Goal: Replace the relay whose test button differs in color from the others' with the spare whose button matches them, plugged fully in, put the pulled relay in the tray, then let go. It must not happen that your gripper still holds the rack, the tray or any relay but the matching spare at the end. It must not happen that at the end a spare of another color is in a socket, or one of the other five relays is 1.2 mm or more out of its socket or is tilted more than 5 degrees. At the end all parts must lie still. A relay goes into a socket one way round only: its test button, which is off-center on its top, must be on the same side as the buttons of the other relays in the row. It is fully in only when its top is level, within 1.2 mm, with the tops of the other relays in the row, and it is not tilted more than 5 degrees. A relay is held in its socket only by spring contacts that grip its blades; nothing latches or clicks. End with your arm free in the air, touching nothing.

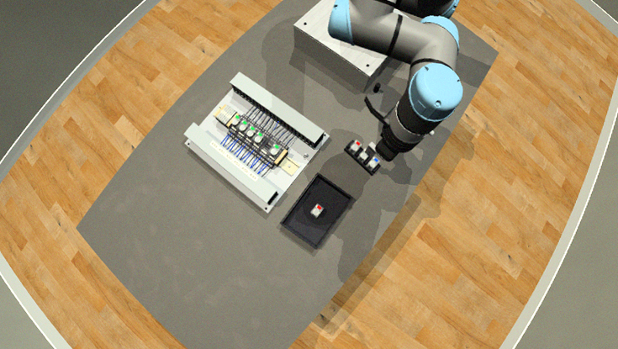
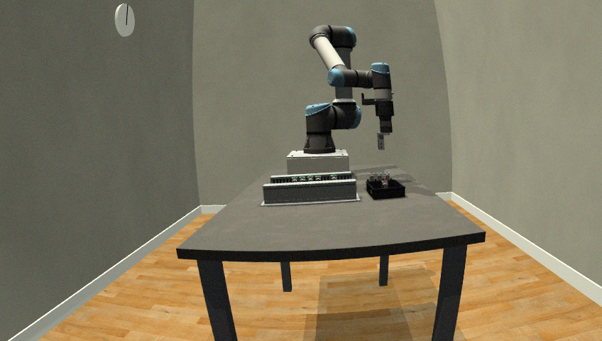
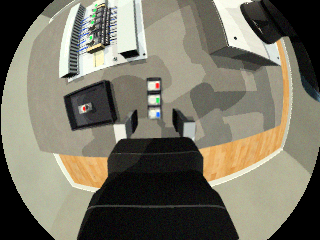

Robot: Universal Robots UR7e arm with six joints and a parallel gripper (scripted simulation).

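Note:
The relay panel [image 1: 210, 158] [image 2: 310, 190] [image 3: 127, 20] lies left of centre on the table. Its row holds relays with green buttons [image 1: 251, 130], with a dark gap [image 1: 266, 143] before the last one. A relay with a red button [image 1: 317, 210] [image 3: 84, 108] lies in the black tray [image 1: 305, 230] [image 2: 386, 194] [image 3: 103, 100]. A small holder [image 1: 363, 156] [image 2: 378, 175] carries three spares: red button [image 3: 158, 84], green button [image 3: 155, 100], blue button [image 3: 156, 114]. My gripper [image 2: 381, 143] [image 3: 154, 116] is open and empty. It hangs well above the blue-button end of the holder.
The arm's grey mounting block [image 1: 336, 49] [image 2: 317, 161] stands at the back of the table, behind the panel. The table's right edge [image 1: 416, 196] runs close to the spare holder. Wooden floor lies around the table.

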